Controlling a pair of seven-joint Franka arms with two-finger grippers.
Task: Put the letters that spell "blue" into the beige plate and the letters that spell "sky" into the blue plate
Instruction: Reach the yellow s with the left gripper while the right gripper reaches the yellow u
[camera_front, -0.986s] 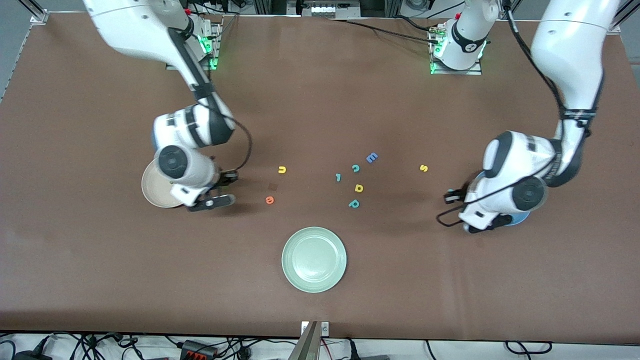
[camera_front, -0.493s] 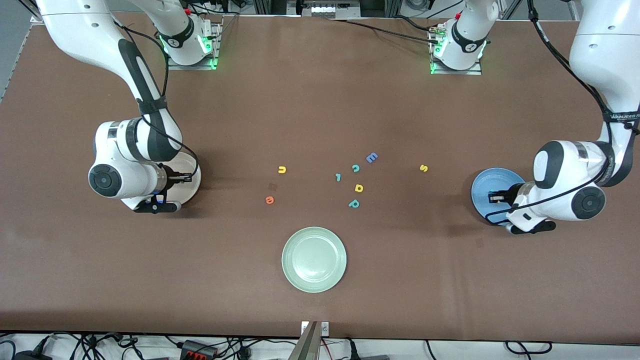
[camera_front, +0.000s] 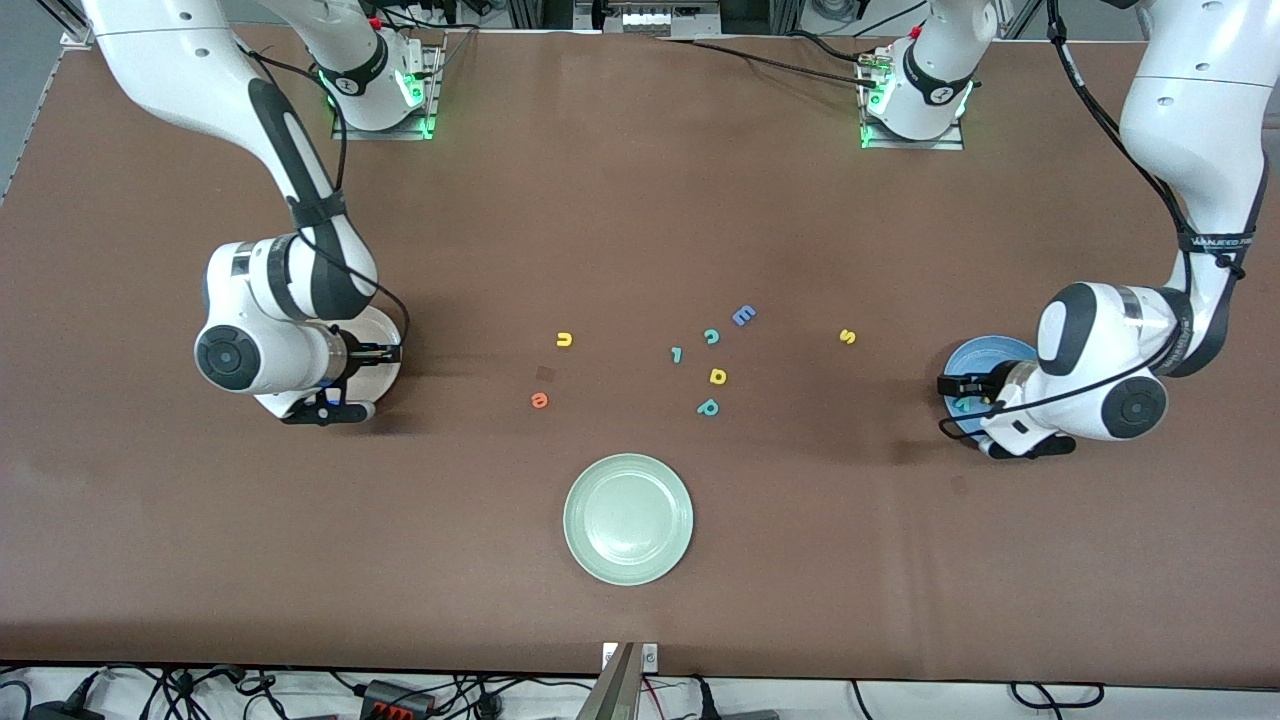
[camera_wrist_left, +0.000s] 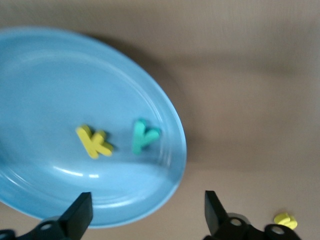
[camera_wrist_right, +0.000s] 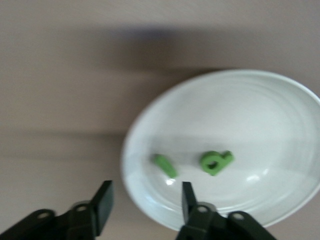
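Hidden: blue plate (camera_front: 965, 362) and beige plate (camera_front: 385, 345) partly under the arms.
Blue plate: yellow k (camera_wrist_left: 93, 141), teal y (camera_wrist_left: 143, 135), below open left hand (camera_wrist_left: 145, 212).
Beige plate: green l bar (camera_wrist_right: 165, 165), green b (camera_wrist_right: 216, 161), below open right hand (camera_wrist_right: 145, 200).

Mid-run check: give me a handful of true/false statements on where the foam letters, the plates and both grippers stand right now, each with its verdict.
1. The yellow foam k and the teal foam y lie in the round blue plate. True.
2. The yellow foam s is in the blue plate. False: it lies on the brown table, toward the middle from that plate.
3. The left gripper is over the blue plate with its fingers open and empty. True.
4. The green foam b and the thin green bar l lie in the pale green plate. False: they are in the beige plate, under the right gripper.
5. The orange round e is in the beige plate. False: it is on the table.
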